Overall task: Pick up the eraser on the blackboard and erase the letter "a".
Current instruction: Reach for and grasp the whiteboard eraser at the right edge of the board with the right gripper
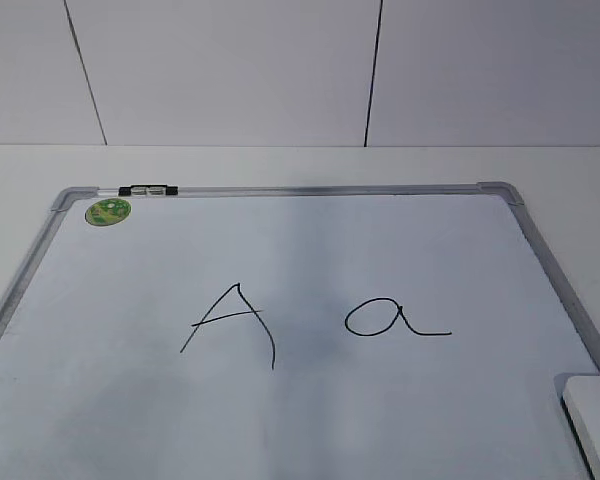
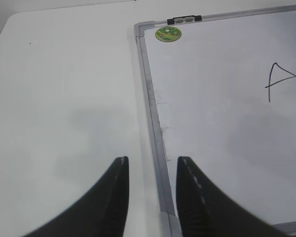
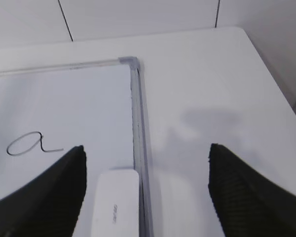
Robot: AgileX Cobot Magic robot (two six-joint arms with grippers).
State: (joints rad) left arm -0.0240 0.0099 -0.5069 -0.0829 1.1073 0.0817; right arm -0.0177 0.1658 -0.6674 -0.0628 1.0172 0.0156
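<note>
The blackboard point(image 1: 310, 420) is a white dry-erase board with a grey frame, lying flat on the table. The lowercase letter "a" point(image 1: 392, 318) is drawn right of a capital "A" point(image 1: 232, 322). The white eraser point(image 1: 597, 412) lies on the board at its near right edge, against the frame; it also shows in the right wrist view point(image 3: 115, 203). My right gripper point(image 3: 147, 158) is open above the eraser and the frame, not touching them. The "a" shows to its left point(image 3: 32, 143). My left gripper point(image 2: 152, 168) is open and empty over the board's left frame point(image 2: 155, 138). Neither gripper shows in the exterior view.
A black-and-silver marker point(image 1: 148, 189) lies along the board's far frame, next to a green round sticker point(image 1: 108, 211). White table surface point(image 3: 212, 89) lies right of the board, and more point(image 2: 64, 98) lies left of it. A tiled wall stands behind.
</note>
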